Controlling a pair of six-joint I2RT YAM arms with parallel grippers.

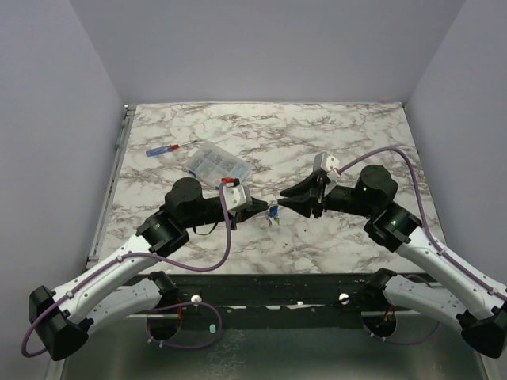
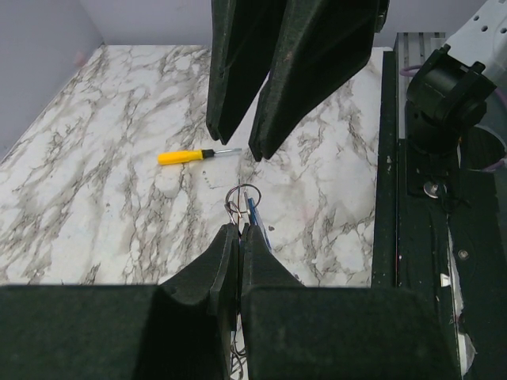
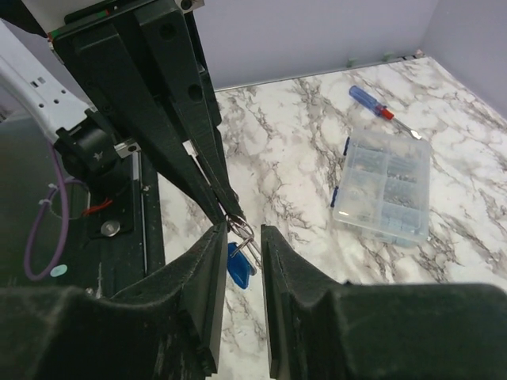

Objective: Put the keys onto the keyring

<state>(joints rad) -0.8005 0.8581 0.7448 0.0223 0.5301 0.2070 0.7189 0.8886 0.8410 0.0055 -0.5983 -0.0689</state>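
My left gripper (image 1: 264,207) (image 2: 239,228) is shut on the thin wire of the keyring (image 2: 242,195) and holds it above the marble at mid table. A key with a blue head (image 3: 238,262) (image 2: 256,218) hangs from the wire just beyond the left fingertips. My right gripper (image 1: 287,203) (image 3: 242,231) faces the left one, tip to tip. Its jaws stand apart above the keyring (image 3: 247,229) and the blue key, not around them. Any other keys are too small to make out.
A clear plastic compartment box (image 1: 219,163) (image 3: 384,187) lies behind the left arm, with a red-and-blue-handled screwdriver (image 1: 169,148) (image 3: 372,101) beyond it. A yellow-handled screwdriver (image 2: 187,157) lies on the marble towards the right. The black table rail (image 1: 261,286) runs along the near edge.
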